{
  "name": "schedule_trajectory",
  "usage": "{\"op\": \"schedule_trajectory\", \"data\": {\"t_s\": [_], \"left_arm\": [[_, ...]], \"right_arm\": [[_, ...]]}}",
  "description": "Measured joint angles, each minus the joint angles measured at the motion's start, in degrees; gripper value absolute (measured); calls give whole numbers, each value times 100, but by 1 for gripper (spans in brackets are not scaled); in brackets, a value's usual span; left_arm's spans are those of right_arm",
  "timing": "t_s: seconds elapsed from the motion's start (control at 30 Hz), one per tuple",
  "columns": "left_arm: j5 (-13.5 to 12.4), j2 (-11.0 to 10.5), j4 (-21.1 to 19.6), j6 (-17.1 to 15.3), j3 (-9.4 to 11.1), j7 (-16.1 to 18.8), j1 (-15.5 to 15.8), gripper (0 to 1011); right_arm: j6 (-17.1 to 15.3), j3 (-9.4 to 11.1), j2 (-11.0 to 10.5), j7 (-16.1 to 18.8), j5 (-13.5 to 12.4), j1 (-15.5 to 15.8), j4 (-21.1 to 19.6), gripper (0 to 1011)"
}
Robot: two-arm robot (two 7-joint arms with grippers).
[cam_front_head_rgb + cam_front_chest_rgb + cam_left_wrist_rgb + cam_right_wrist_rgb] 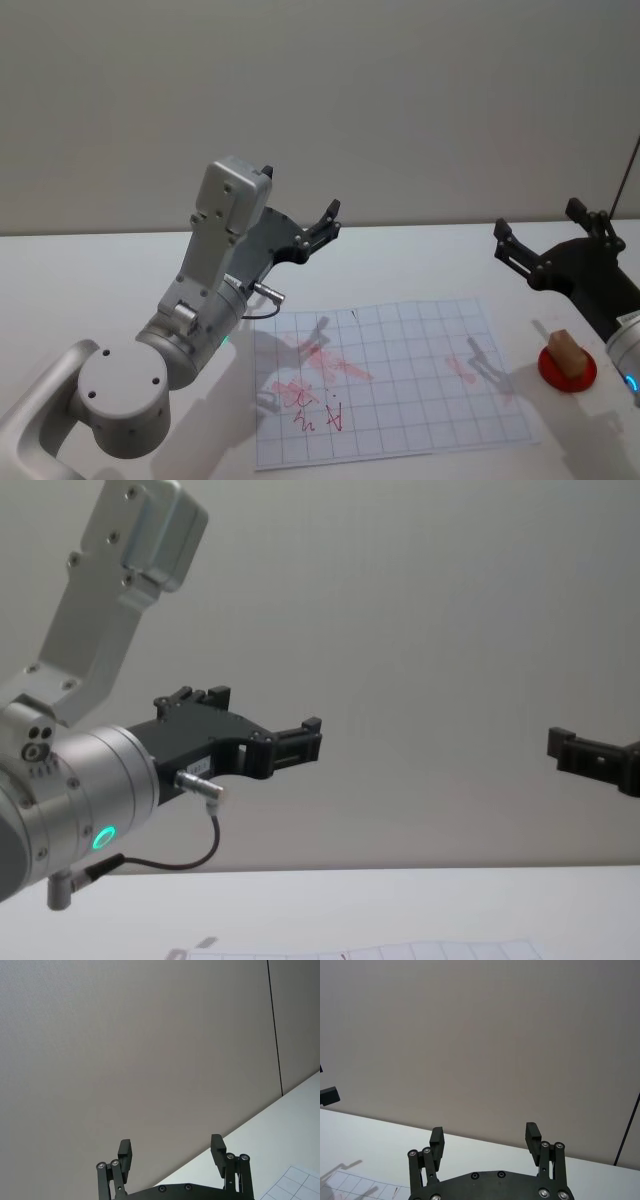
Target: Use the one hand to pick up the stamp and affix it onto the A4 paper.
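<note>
Stamp (pixel 566 352) not yet picked up. White counter (pixel 100 290) carries the A4 paper (pixel 400 380), gridded, with red marks. Left gripper (pixel 328 222) hangs idle above the paper's far corner, jaws spread, empty. Right gripper (pixel 537 222), wide open and empty, hovers high. The stamp stands below it, slightly nearer the robot, on a red pad (pixel 585 378) just beside the paper. Likely light, rigid wood: grip its two flat sides, above the pad. Head view gives this layout; right wrist view shows the jaw gap, aimed at the wall, not downward.
</note>
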State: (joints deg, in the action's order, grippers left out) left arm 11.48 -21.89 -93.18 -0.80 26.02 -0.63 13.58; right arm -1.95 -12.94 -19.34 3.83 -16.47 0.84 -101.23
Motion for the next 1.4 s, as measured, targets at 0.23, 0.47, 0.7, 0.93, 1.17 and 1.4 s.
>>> {"op": "schedule_trajectory", "data": {"t_s": [0.23, 0.47, 0.7, 0.93, 1.17, 1.4], "left_arm": [[0, -1, 0, 0, 0, 0, 0, 1001], [0, 0, 0, 0, 0, 0, 0, 1001], [0, 0, 0, 0, 0, 0, 0, 1001], [0, 0, 0, 0, 0, 0, 0, 1001], [0, 0, 0, 0, 0, 0, 0, 1001], [0, 0, 0, 0, 0, 0, 0, 1001]], "right_arm": [[0, 0, 0, 0, 0, 0, 0, 1001], [0, 0, 0, 0, 0, 0, 0, 1001], [-1, 11, -22, 0, 0, 19, -12, 1001], [-84, 129, -243, -65, -72, 249, -164, 1001], [-297, 308, -555, -217, -226, 604, -331, 1001], [-564, 421, -749, -253, -325, 796, -365, 1001]]}}
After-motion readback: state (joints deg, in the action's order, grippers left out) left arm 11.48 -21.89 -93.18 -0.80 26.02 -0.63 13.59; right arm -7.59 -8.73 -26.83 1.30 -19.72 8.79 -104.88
